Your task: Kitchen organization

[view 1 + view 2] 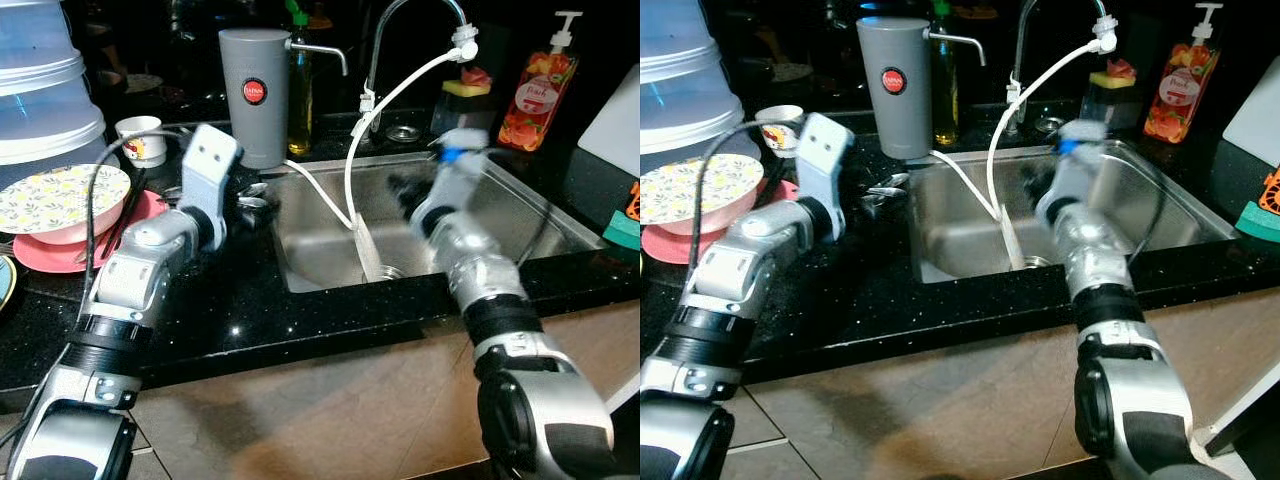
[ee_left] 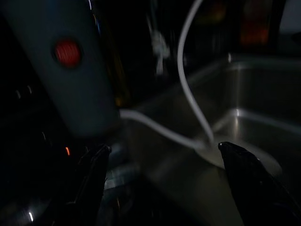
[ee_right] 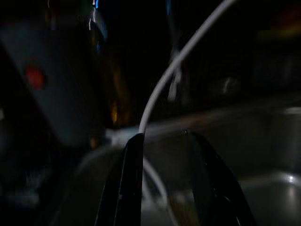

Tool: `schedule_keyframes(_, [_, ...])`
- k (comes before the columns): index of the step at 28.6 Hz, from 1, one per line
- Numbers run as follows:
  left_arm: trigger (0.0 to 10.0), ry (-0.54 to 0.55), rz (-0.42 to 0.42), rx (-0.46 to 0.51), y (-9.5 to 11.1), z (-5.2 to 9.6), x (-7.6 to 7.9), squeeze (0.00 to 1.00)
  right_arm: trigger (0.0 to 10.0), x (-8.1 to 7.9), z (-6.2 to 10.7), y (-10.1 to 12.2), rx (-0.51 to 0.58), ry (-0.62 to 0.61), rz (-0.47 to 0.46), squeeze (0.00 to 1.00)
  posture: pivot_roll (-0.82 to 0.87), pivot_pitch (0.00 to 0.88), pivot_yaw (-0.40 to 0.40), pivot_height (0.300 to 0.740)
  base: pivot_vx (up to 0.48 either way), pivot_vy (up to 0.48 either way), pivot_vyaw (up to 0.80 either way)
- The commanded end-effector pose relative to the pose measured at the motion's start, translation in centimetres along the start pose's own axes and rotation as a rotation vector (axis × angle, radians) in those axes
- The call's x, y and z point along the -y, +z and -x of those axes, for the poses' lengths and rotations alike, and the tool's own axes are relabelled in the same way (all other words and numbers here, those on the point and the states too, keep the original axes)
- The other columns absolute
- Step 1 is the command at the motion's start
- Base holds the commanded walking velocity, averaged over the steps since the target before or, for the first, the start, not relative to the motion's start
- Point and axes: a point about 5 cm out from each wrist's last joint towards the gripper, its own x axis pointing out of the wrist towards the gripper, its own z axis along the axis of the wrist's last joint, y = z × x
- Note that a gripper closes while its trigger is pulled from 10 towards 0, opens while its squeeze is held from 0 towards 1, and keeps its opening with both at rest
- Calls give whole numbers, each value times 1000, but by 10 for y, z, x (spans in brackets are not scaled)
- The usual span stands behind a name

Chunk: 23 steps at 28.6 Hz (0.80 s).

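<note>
A black speckled stone surface (image 1: pixel 250 320) carries a stainless steel sink (image 1: pixel 330 255). A tall grey cylindrical dispenser (image 1: pixel 256 95) stands at the sink's back left corner. The left claw (image 2: pixel 160 174), spread wide, hovers just beside the sink's left rim. The right claw (image 3: pixel 164 183), fingers slightly apart, hangs over the basin near thin white tubes (image 1: pixel 352 180).

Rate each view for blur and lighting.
Left eye view: lit, right gripper motion-blurred over the sink. Right eye view: the same. Left wrist view: very dark, grey dispenser soft. Right wrist view: darker still, white hose smeared.
</note>
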Motion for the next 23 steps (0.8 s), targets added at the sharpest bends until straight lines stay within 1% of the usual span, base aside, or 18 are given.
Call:
schedule_keyframes(1, [10000,35,9,55,12,4,0,0,10000,-3,4,2,39,-3,-33,0,-23,59,-24,740,0,0,0])
schedule_keyframes(2, [10000,35,9,55,12,4,0,0,10000,-3,4,2,39,-3,-33,0,-23,59,-24,740,0,0,0])
schedule_keyframes(3, [10000,55,32,56,13,6,-1,0,10000,-5,7,2,47,2,-36,0,-25,62,-25,740,0,0,0])
schedule_keyframes(4, [10000,61,39,44,11,9,-3,0,10000,-8,10,0,43,10,-57,0,-28,63,-31,740,0,0,0])
schedule_keyframes(5, [10000,61,39,44,11,9,-3,0,10000,-8,10,0,43,10,-57,0,-28,63,-31,740,0,0,0])
schedule_keyframes(6, [10000,64,12,25,8,13,-5,0,10000,-11,14,-4,19,11,-93,0,-30,63,-31,740,0,0,0])
schedule_keyframes(10, [10000,108,9,21,7,19,-10,0,10000,-11,21,-10,29,-14,-108,0,-25,68,-34,740,0,0,0])
schedule_keyframes(11, [10000,141,43,54,10,23,-11,0,10000,-10,24,-11,42,-43,-97,0,-25,70,-35,740,0,0,0])
schedule_keyframes(12, [10000,141,43,54,10,23,-11,0,10000,-10,24,-11,42,-43,-97,0,-25,70,-35,740,0,0,0])
schedule_keyframes(13, [10000,183,95,88,14,23,-10,0,10000,-13,26,-14,39,-37,-54,0,-26,69,-35,740,0,0,0])
schedule_keyframes(14, [10000,201,168,141,17,23,-5,0,10000,-20,29,-18,29,-4,-66,0,-26,69,-35,740,0,0,0])
schedule_keyframes(16, [10000,232,261,193,17,25,2,0,10000,-29,35,-23,28,26,-90,0,-24,75,-43,740,0,0,0])
schedule_keyframes(17, [10000,232,261,193,17,25,2,0,10000,-29,35,-23,28,26,-90,0,-24,75,-43,740,0,0,0])
schedule_keyframes(18, [10000,282,320,225,15,27,8,0,10000,-34,42,-28,3,26,-174,0,-28,76,-42,740,0,0,0])
schedule_keyframes(19, [10000,282,320,225,15,27,8,0,10000,-34,42,-28,3,26,-174,0,-28,76,-42,740,0,0,0])
schedule_keyframes(21, [10000,326,374,238,13,30,14,0,10000,-34,46,-30,-15,27,-203,0,-29,81,-41,740,0,0,0])
schedule_keyframes(22, [10000,352,373,210,11,32,14,0,10000,-34,47,-30,-24,29,-203,0,-25,83,-42,740,0,0,0])
schedule_keyframes(23, [10000,344,354,193,11,33,14,0,10000,-35,49,-30,-35,41,-182,0,-25,81,-43,740,0,0,0])
